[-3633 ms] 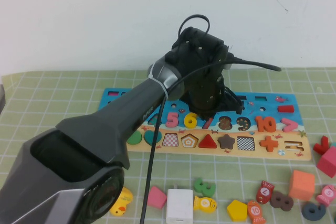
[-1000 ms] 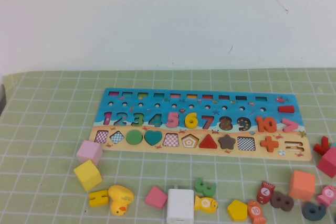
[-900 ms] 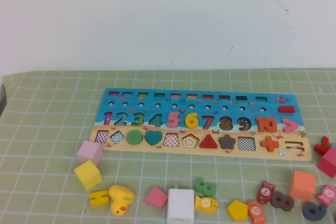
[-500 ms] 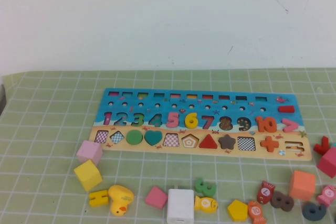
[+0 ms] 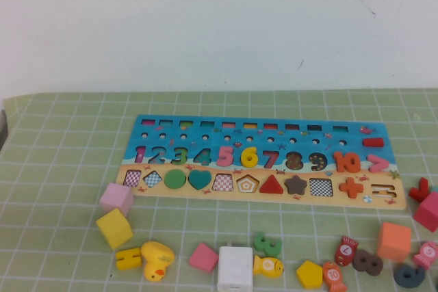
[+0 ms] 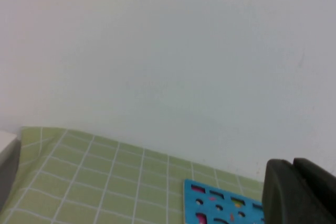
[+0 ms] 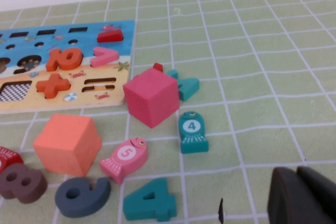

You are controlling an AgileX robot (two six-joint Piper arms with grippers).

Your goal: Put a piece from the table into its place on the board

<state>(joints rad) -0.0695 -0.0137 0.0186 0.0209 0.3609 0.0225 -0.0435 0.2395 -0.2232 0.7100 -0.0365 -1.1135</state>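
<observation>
You get only a dark edge of the left end effector and right end effector in their wrist views; both are clenched. Versus 3.6 s ago, the left arm has left the high view. Yellow 6 sits seated on the board, between 5 and 7, on the bench.

The desk, covered in a pale green gridded mat, carries the board lying flat across its middle. Nearer the robot lie loose pieces: a yellow cube, a duck, a white block, an orange cube. Neither the left gripper nor the right gripper touches it.
</observation>
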